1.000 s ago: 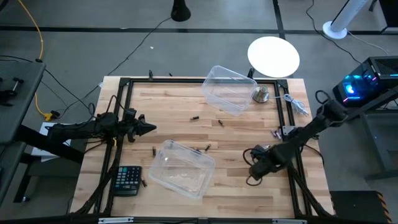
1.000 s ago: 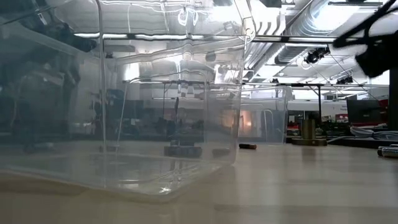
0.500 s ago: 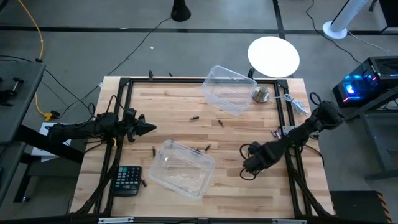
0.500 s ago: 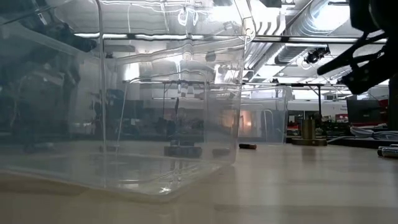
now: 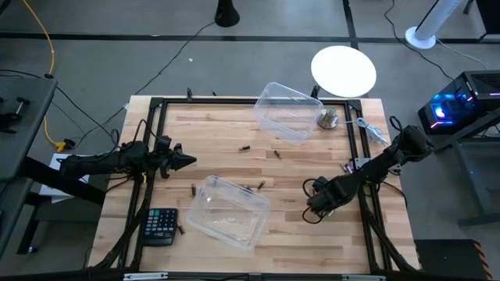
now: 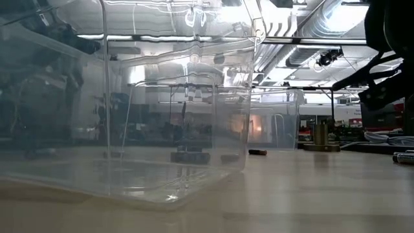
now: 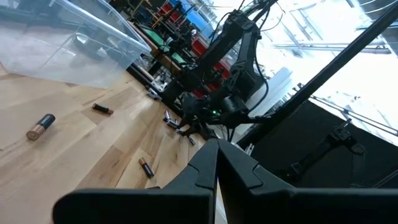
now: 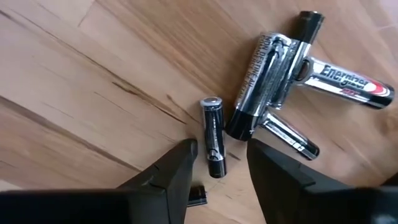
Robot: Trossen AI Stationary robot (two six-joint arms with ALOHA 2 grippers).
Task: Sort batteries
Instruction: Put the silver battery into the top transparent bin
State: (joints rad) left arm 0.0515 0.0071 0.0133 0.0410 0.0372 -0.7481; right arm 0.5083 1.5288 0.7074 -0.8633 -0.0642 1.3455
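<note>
My right gripper (image 8: 219, 157) is open and points down at the table's right part (image 5: 315, 209). Its two fingertips stand on either side of the near end of a small silvery-black battery (image 8: 213, 144) lying flat on the wood; I see no touch. A heap of several silvery batteries (image 8: 273, 74) lies just beyond it, resting on the table and on each other. My left gripper (image 5: 184, 161) is shut and empty, held still over the table's left part. More dark batteries (image 5: 244, 147) (image 5: 276, 154) (image 5: 194, 187) (image 5: 261, 185) lie loose on the table.
A clear plastic box (image 5: 227, 211) stands near the front middle and another (image 5: 291, 112) at the back. A black calculator (image 5: 161, 225) lies front left. A round metal knob (image 5: 327, 119) and a cable (image 5: 372, 129) sit at the back right.
My right gripper has gone a little toward the table's left edge and come down toward the batteries on the table's right part. Nothing on the table has moved.
</note>
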